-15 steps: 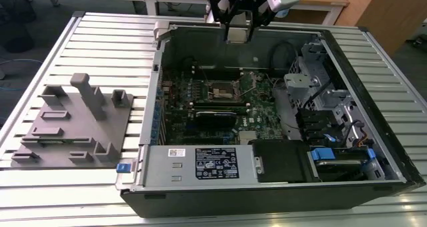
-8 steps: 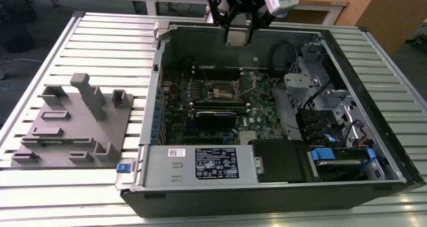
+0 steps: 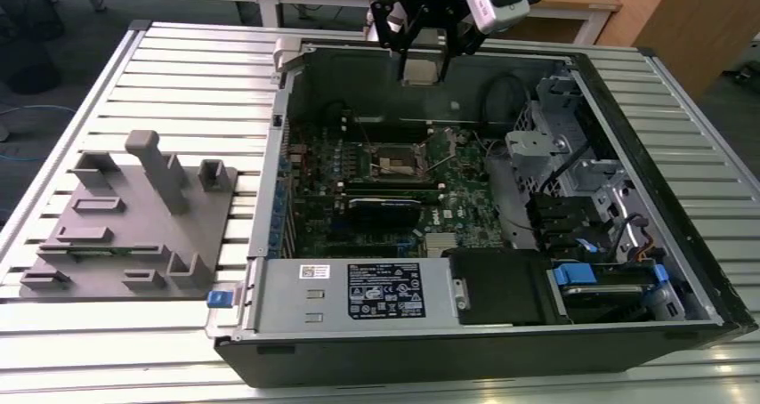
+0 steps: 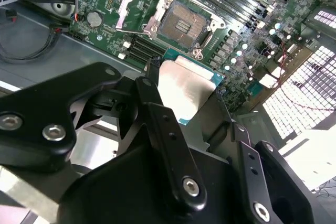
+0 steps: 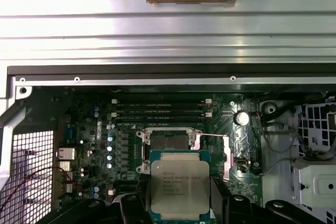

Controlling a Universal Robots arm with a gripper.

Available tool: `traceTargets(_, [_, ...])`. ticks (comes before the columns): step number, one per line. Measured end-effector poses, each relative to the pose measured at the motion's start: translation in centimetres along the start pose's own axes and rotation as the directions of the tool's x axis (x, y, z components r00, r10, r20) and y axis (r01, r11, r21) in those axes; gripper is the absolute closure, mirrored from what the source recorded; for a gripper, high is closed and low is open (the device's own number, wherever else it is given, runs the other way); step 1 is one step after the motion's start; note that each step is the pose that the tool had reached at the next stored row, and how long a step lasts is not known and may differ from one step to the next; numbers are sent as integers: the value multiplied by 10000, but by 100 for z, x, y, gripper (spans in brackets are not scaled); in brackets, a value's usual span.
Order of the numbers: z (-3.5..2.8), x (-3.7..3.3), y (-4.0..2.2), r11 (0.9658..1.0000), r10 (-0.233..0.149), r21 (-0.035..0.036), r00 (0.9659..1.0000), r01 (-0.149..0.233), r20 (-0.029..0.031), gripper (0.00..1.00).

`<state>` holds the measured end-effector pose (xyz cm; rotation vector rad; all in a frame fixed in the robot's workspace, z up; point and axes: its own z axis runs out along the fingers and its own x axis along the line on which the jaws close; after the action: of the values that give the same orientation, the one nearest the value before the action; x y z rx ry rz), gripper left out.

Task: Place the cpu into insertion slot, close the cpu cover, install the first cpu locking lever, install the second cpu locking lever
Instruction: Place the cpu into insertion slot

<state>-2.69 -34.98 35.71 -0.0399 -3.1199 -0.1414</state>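
E1: Slatted metal tabletop (image 3: 142, 75) is carrying everything we're looking at: an open computer case (image 3: 267, 235) lying on its side, and a grey fixture (image 3: 131, 217) sitting on the slats at the exterior view's left, apart from the case.

E2: We're seeing the same. Where's the tool (image 3: 422, 61) sitting?

E1: It's hanging over the case's far side in the exterior view, well above the green circuit board (image 3: 327, 213). Its black fingers (image 4: 160, 124) are clamping the cpu (image 5: 180, 186) by two opposite edges, with the silvery top showing in both wrist views.

E2: We're reading it that way too. The chip is riding in the air, touching nothing but the fingers.

E1: The insertion slot (image 5: 168, 141) is lying bare with its dark middle showing. We're seeing it just past the chip's edge in the first wrist view.

E2: And the cpu cover (image 4: 127, 4)?

E1: It's standing swung open beside the slot, with its square cut-out showing in the second wrist view.

E2: We're also noting the long black memory slots (image 5: 160, 113) running beside the socket, and a labelled metal box (image 3: 356, 288) sitting at the case's near end in the exterior view.
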Motion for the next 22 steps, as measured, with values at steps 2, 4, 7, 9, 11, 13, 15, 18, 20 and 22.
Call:
traceTargets(2, [0, 0, 0, 10000, 0, 1, 10000, 0, 0, 46])
traceTargets(4, [3, 0, 0, 10000, 0, -1, 10000, 0, 0, 46])
traceTargets(7, [10, 0, -1, 10000, 0, -1, 10000, 0, 0, 46])
traceTargets(9, [12, 0, -1, 10000, 1, -1, 10000, -1, 0, 46])
traceTargets(11, [12, 0, -1, 10000, 0, -2, 10000, 0, 0, 46])
traceTargets(13, [16, 0, -1, 10000, 0, -4, 10000, 0, 1, 46])
traceTargets(15, [22, 0, -2, 10000, 0, -4, 10000, 0, 0, 46])
traceTargets(18, [24, 0, -2, 10000, 1, -3, 10000, -1, 0, 46])
traceTargets(20, [27, -1, -2, 10000, 0, -5, 10000, 0, 1, 46])
traceTargets(22, [35, -1, -3, 10000, 0, -4, 10000, 0, 1, 46])
